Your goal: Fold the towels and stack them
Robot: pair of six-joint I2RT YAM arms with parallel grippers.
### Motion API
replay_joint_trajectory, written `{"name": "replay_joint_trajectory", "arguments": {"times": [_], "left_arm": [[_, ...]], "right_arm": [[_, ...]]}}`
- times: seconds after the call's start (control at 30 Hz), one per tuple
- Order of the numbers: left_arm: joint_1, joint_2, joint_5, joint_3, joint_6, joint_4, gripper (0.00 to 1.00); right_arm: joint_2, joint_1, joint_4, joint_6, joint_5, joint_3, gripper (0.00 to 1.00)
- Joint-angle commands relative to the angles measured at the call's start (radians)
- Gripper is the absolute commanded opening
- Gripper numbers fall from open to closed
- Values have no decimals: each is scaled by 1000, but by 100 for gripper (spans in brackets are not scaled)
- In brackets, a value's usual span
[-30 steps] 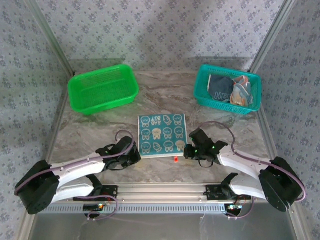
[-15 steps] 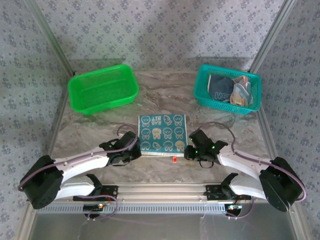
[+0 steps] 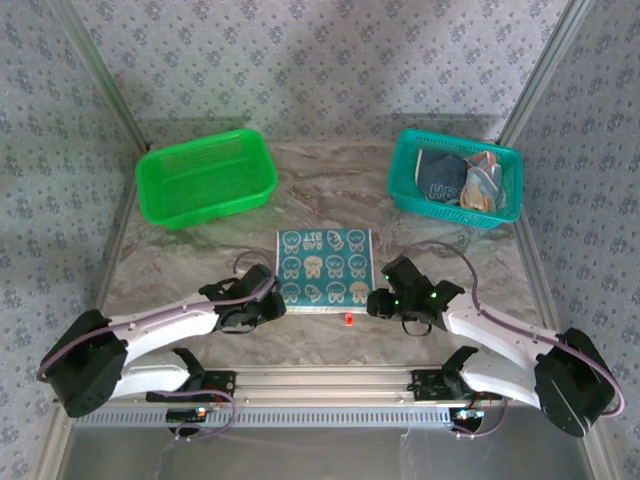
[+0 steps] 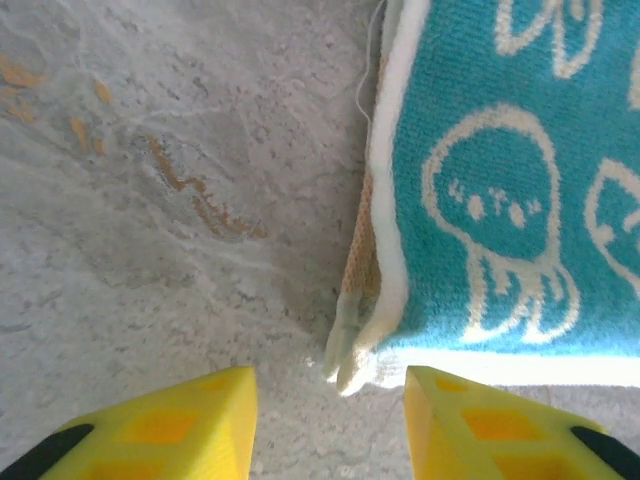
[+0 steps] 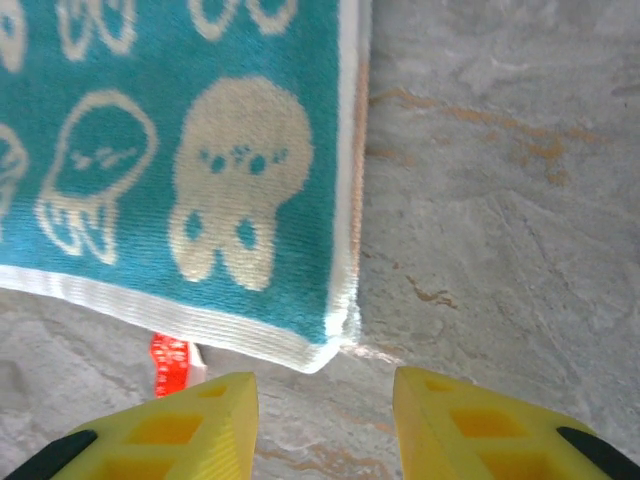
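1. both arms have hardly moved since a second ago.
2. the left pincer (image 4: 330,400) (image 3: 266,305) is partly open and holds nothing. the right pincer (image 5: 325,400) (image 3: 378,303) is partly open too, and empty.
3. the teal square cloth towel with white cartoon figures (image 3: 325,268) (image 4: 500,200) (image 5: 170,150) lies flat on the grey marble table (image 3: 330,190), just ahead of both pincers and between them. its near edge runs left to right. its near left corner sits just past the gap of the left fingers, and its near right corner just past the gap of the right fingers. each arm is closest to its own corner, so i think each must reach a little forward to pinch it.
4. a small red tag (image 5: 170,362) (image 3: 349,318) pokes out at the near edge, beside the right pincer.
5. a tan layer shows under the left corner. i cannot tell if the towel is doubled.
6. far left sits a green plastic mesh basket (image 3: 215,210). far right, a teal plastic mesh basket (image 3: 440,212) holds more bunched towels (image 3: 455,178), too tangled to count.
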Motion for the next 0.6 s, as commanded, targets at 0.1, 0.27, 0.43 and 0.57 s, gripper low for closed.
{"name": "replay_joint_trajectory", "arguments": {"times": [0.1,0.27,0.43,0.57], "left_arm": [[6,-108,-51,98,58,-154,49],[17,-113,-51,159,116,-155,51],[52,-35,-14,214,166,-67,40],[86,35,35,235,175,23,30]], "right_arm": [[-41,9,-30,-21,34,55,42],[-17,10,32,-21,40,74,39],[31,13,105,-30,23,92,34],[75,36,163,-40,-13,106,32]]}}
